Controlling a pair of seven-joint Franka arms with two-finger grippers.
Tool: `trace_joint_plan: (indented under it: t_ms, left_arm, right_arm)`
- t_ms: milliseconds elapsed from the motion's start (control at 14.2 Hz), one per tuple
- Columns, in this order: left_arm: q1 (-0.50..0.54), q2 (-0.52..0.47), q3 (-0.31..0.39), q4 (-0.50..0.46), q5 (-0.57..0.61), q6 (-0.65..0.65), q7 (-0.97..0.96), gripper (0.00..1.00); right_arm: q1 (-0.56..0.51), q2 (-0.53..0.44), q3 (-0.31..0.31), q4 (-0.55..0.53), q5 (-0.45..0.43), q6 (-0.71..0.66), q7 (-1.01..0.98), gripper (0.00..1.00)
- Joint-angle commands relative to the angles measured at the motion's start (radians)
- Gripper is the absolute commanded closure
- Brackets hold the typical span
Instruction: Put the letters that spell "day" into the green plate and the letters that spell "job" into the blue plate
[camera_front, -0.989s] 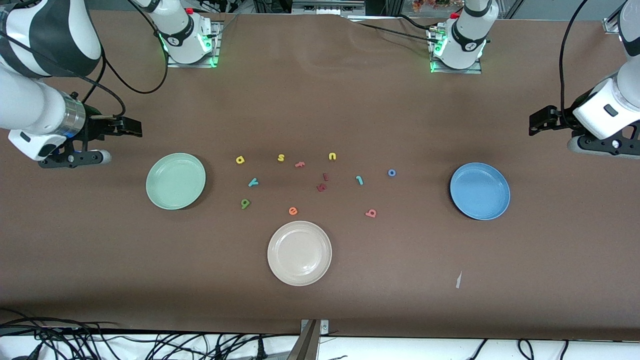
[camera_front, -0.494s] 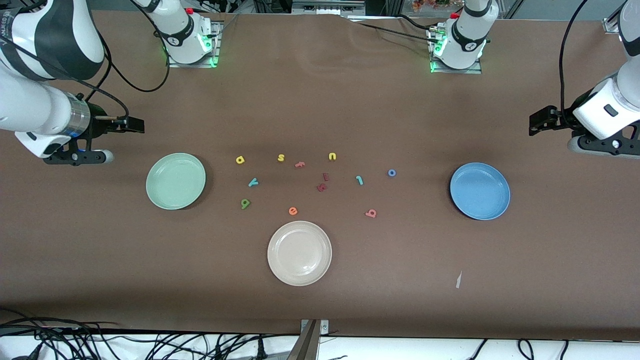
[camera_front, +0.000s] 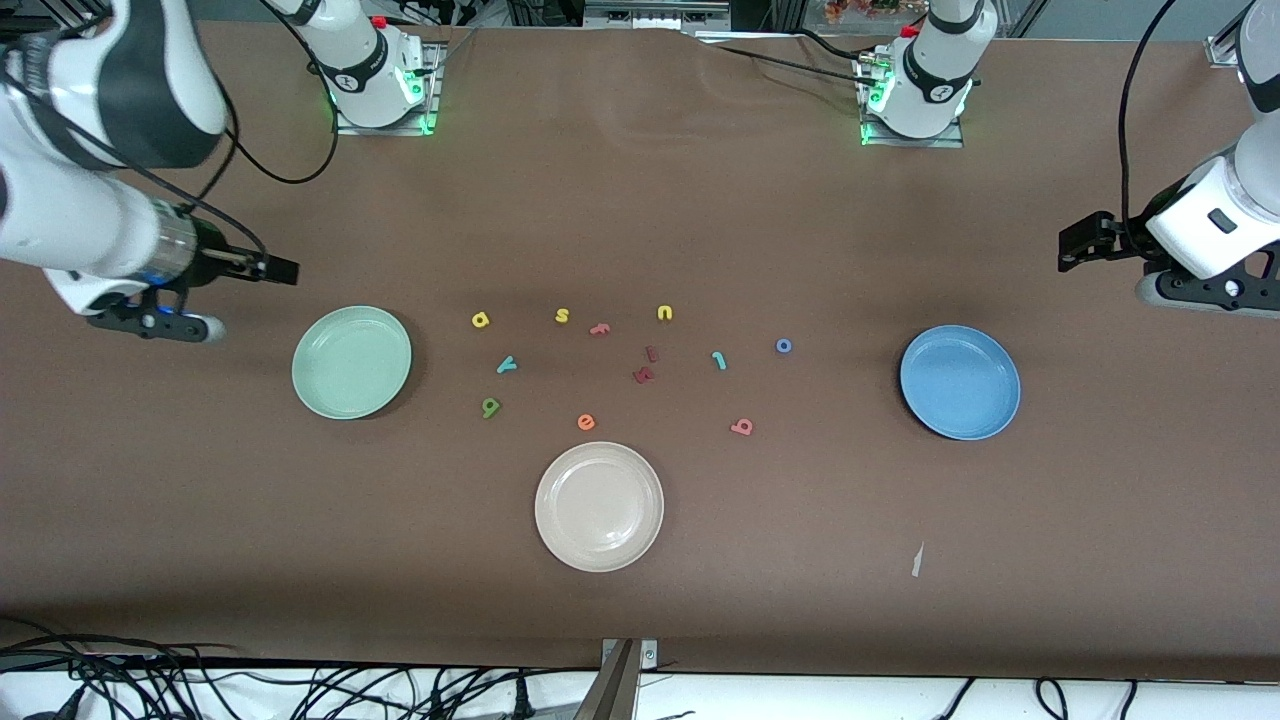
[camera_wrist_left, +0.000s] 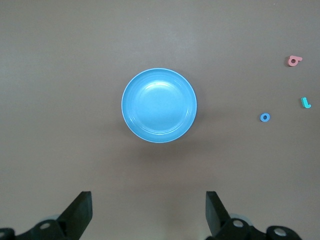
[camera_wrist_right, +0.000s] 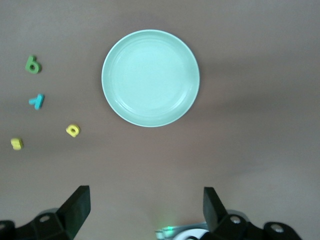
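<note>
Letters for "day": dark green "d" (camera_front: 490, 407), yellow "a" (camera_front: 480, 320), teal "y" (camera_front: 507, 365), 3 tiny foam pieces flat on the brown table (camera_front: 640, 620), just beside the green plate (camera_front: 351, 362), toward the table's middle. Plate round, pale mint, shallow rim, nothing in it.

Letters for "job": teal hook "j" (camera_front: 718, 360), blue ring "o" (camera_front: 784, 346), salmon "b" (camera_front: 741, 427), loose on the table near the blue plate (camera_front: 959, 382), which holds nothing.

Right gripper (camera_front: 283, 269) over bare table beside the green plate, jaws spread wide, nothing held. Left gripper (camera_front: 1072, 243) over the table by the blue plate, jaws wide, nothing held.
</note>
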Motion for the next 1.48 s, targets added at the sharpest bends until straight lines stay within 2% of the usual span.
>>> trace_joint_plan:
  t_ms: [0,212,424,565,706,777,918,1130,1271,1412]
  left_arm:
    - [0.006,0.005,0.0,0.016,0.007,-0.002,0.009,0.0]
    - [0.006,0.005,0.0,0.014,0.007,-0.002,0.008,0.0]
    - [-0.015,0.035,-0.008,0.013,0.004,0.011,-0.015,0.0]
    - [-0.031,0.076,-0.036,-0.006,-0.04,0.064,-0.082,0.0]
    - [-0.035,0.133,-0.101,-0.018,-0.053,0.124,-0.168,0.0]
    - [-0.035,0.165,-0.135,-0.019,-0.054,0.151,-0.222,0.0]
    - [-0.035,0.225,-0.203,-0.039,-0.054,0.237,-0.315,0.0]
    - [-0.035,0.276,-0.281,-0.131,-0.056,0.426,-0.427,0.0]
    - [-0.055,0.3,-0.303,-0.202,-0.054,0.558,-0.486,0.0]
    - [-0.089,0.356,-0.301,-0.211,-0.053,0.598,-0.529,0.0]
  right_arm:
    - [0.071,-0.003,0.001,-0.118,-0.013,0.164,0.186,0.0]
    - [0.107,0.041,0.002,-0.206,-0.017,0.374,0.387,0.0]
    - [0.188,0.151,0.001,-0.197,-0.016,0.46,0.58,0.01]
    - [0.223,0.219,0.001,-0.197,-0.016,0.545,0.755,0.01]
    - [0.236,0.282,0.001,-0.171,-0.013,0.605,0.841,0.03]
    - [0.243,0.319,0.001,-0.128,-0.011,0.614,0.873,0.09]
    - [0.284,0.415,0.001,-0.016,-0.011,0.613,0.956,0.27]
    - [0.337,0.514,-0.001,0.087,-0.014,0.614,1.068,0.27]
    - [0.352,0.524,-0.001,0.089,-0.016,0.614,1.071,0.27]
    - [0.367,0.543,-0.002,0.072,-0.022,0.613,1.073,0.27]
